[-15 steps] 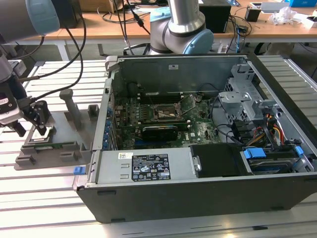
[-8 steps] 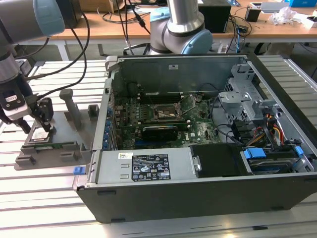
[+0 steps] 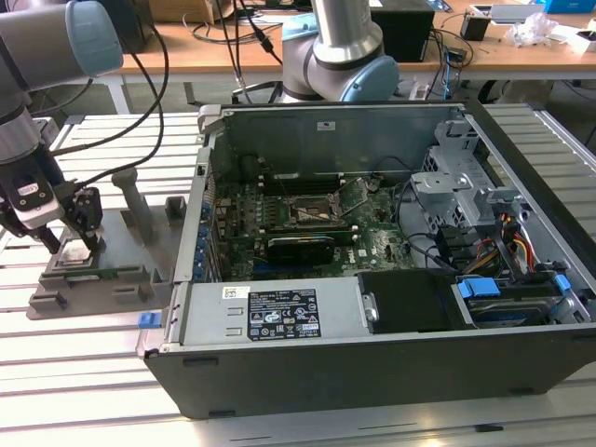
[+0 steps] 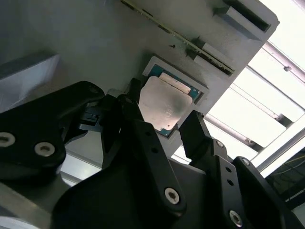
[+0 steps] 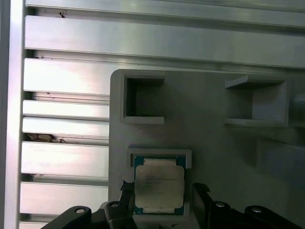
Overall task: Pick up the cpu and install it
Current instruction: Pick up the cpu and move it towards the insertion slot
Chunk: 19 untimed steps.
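jaws lowered astride the cpu (image 5: pixel 159 185), still in its nest

the cpu lies flat in a shallow recess of the grey fixture plate (image 5: pixel 214 143) on the counter (image 3: pixel 74 372), probably to keep it square for pickup; the jaws stand apart, one on each side of it.

**Operator:** Report illumination, exterior view.

**Arm:** Even, diffuse light from overhead. Soft shadows lie under the fixture plate (image 3: pixel 130 279) and deep inside the computer case (image 3: pixel 354 140).

**Operator:** Wrist views?

**Arm:** In the second wrist view the table (image 4: pixel 286 33) burns out to white and my fingers (image 4: pixel 147 143) read near-black. In the first wrist view the table glares, and the cpu (image 5: pixel 158 186) shows a dull sheen.
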{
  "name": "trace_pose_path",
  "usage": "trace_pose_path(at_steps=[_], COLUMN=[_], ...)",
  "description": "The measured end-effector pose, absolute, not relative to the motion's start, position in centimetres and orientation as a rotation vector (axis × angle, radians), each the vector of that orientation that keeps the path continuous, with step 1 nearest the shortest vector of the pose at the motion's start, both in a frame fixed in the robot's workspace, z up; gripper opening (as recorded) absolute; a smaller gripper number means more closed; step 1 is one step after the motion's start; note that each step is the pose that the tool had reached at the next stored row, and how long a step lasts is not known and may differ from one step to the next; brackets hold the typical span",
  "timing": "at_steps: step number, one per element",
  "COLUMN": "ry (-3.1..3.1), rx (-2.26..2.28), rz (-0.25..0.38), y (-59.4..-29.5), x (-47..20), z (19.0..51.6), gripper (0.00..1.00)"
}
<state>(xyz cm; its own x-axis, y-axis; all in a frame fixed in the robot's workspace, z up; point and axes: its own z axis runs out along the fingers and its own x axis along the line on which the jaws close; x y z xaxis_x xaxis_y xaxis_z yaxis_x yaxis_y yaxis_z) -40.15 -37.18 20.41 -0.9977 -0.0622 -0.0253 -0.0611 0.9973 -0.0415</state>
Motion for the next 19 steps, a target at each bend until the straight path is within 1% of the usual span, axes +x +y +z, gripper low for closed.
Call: trace_pose_path(at_steps=[3, 4, 12, 19], ry=[3.113, 3.113, 3.113, 3.113], rx=[-0.096, -0.096, -0.096, -0.096], rz=[-0.064, -0.063, -0.057, -0.052], y=[-37.2, -37.2, -37.1, -37.0], x=[-40.1, -40.2, -40.3, -40.3], z=[20.4, 20.3, 18.9, 18.8], gripper=[0.62, 0.67, 0.67, 0.67])
